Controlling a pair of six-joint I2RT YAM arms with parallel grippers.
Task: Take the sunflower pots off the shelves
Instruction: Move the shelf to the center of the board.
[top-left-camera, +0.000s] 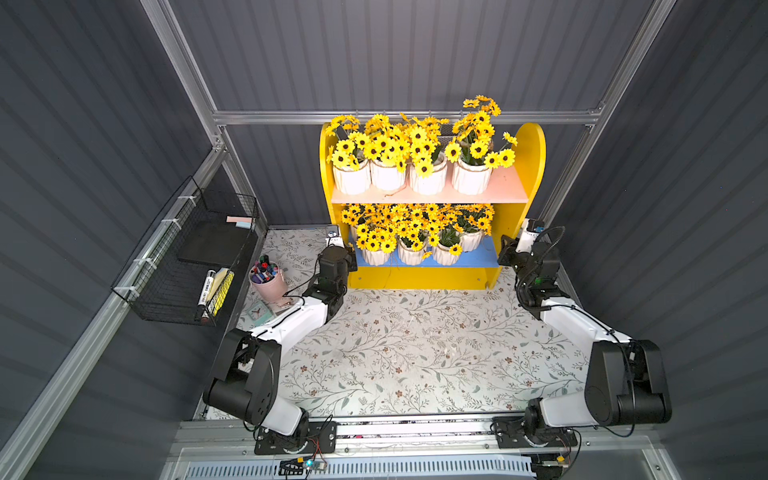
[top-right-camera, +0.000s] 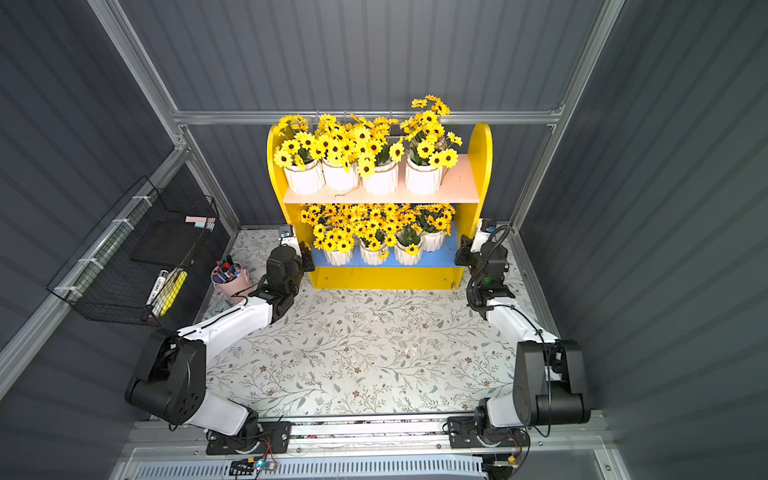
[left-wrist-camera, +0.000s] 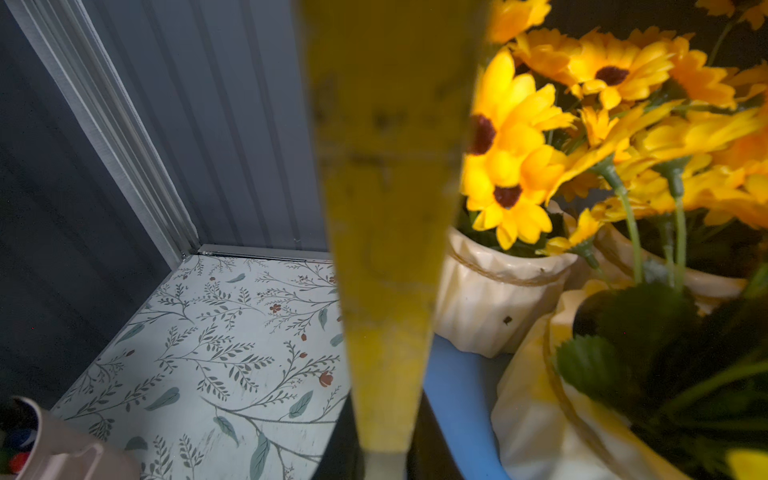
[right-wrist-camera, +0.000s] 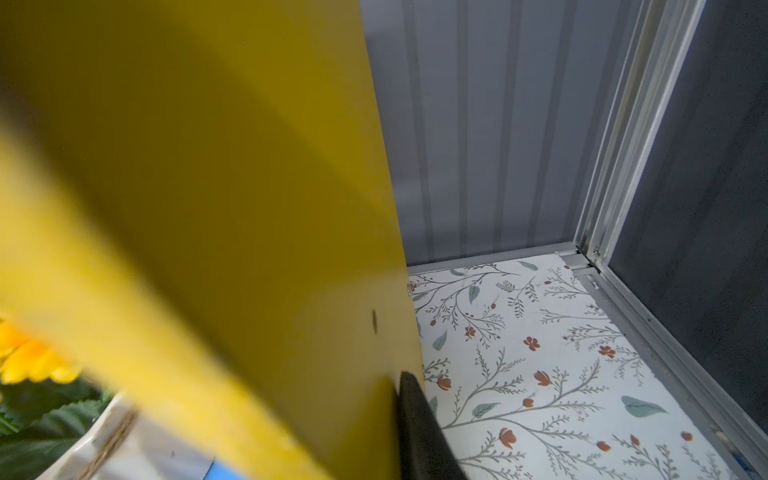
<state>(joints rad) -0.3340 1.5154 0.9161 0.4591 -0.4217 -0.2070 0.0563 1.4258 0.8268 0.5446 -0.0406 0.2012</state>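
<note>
The shelves (left-wrist-camera: 386, 208) are looming closest, with the left end effector (top-left-camera: 352, 254) and right end effector (top-left-camera: 503, 251) each clamping a yellow side panel. The sunflower pots (top-left-camera: 428, 178) are sitting shelved, so the next move is probably calling for releasing, then grasping one.

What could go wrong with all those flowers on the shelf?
Both the left tool and right tool pinch the side panels of the yellow wooden two-tier shelves. If they tug, the white ribbed round sunflower pots might topple. The packed blooms on the blue lower board could also snag together.
</note>
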